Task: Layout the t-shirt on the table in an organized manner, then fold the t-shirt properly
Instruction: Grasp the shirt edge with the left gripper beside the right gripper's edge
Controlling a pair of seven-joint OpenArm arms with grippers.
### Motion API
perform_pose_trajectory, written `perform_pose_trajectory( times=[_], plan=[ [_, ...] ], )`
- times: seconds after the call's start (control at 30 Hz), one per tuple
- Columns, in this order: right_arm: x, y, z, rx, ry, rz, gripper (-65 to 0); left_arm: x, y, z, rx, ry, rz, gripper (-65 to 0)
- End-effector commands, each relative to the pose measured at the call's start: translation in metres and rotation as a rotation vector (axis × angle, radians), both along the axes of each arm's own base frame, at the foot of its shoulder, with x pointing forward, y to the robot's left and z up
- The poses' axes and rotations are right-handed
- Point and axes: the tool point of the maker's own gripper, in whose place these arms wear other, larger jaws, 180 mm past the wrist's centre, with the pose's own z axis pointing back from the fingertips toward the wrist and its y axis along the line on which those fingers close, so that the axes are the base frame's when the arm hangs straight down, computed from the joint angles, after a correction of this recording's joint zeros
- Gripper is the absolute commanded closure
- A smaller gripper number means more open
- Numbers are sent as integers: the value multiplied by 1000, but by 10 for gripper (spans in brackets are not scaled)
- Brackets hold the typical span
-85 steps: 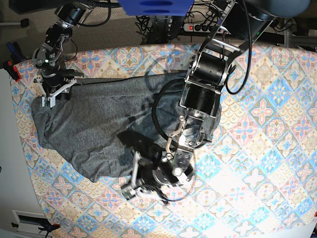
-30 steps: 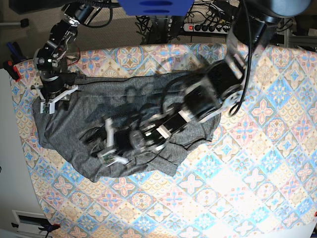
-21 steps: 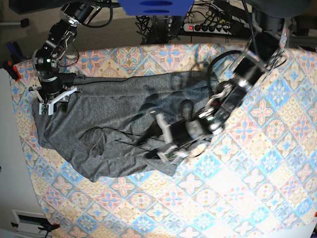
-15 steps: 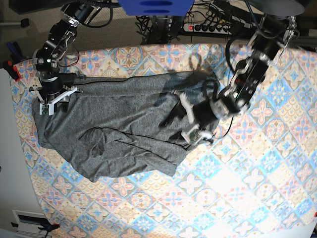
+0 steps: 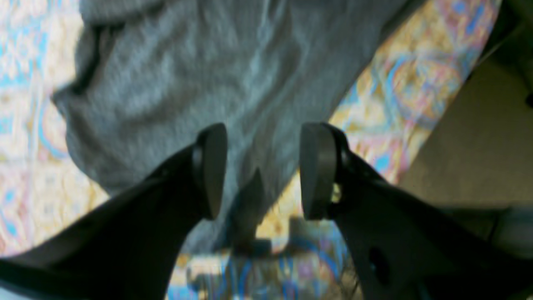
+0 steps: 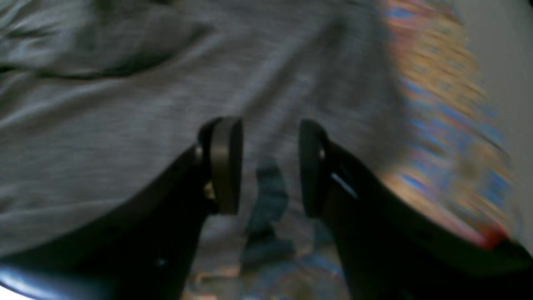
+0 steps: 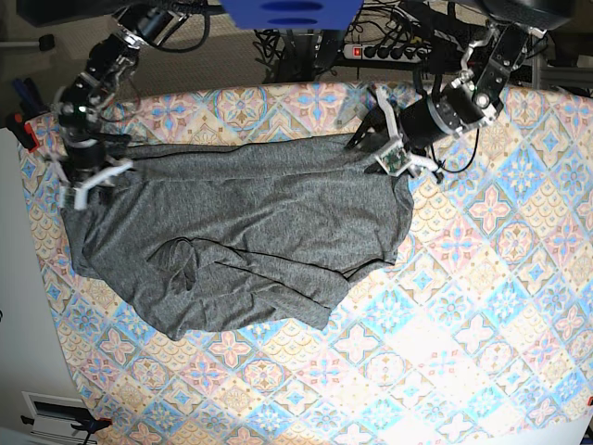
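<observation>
The dark grey t-shirt (image 7: 241, 232) lies rumpled across the left and middle of the patterned table (image 7: 482, 306), with folds bunched at its front edge. My left gripper (image 7: 397, 159) hovers at the shirt's back right corner. In the left wrist view the left gripper (image 5: 262, 171) is open and empty above the t-shirt's (image 5: 187, 75) edge. My right gripper (image 7: 93, 181) is at the shirt's far left edge. In the right wrist view the right gripper (image 6: 266, 166) has its jaws apart well above the t-shirt (image 6: 125, 116), holding nothing.
A power strip (image 7: 389, 51) with cables lies behind the table. A blue object (image 7: 287, 11) hangs at the top centre. A red-handled tool (image 7: 23, 130) sits past the left edge. The floor (image 5: 458, 125) shows past the table's edge in the left wrist view.
My left arm has swung from the shirt's front middle to its back right corner, and the shirt's right side now lies flatter. My right gripper has shifted slightly left.
</observation>
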Motion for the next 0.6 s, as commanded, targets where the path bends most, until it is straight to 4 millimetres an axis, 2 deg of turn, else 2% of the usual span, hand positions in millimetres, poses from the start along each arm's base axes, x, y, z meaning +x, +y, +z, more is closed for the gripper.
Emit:
perform_pose_trajectory(
  times=[0.0, 0.1, 0.17, 0.27, 0.33, 0.4, 0.5, 0.57],
  plan=[
    [4, -8, 14, -23, -47, -9, -266, 2, -1, 11, -21, -36, -3, -282],
    [-6, -25, 16, -33, -47, -62, -329, -9, 2, 3, 10, -20, -8, -282],
    [-9, -29, 16, -36, -46, -72, -338, -11, 3, 1, 28, -21, -10, -282],
    [-12, -29, 4, -10, -24, -79, -338, -16, 5, -4, 47, -13, -13, -282],
    [-15, -28, -12, 27, -1, -84, -338, -17, 6, -5, 61, -19, -16, -282],
    [-10, -25, -20, 71, -59, -86, -338, -17, 7, -4, 71, -26, -19, -282],
    [0, -20, -12, 148, -223, -89, -338, -17, 7, -5, 72, -26, -20, -281],
    [1, -20, -14, 181, -264, -104, -338, -17, 7, -5, 74, -24, -20, -281]
  ],
)
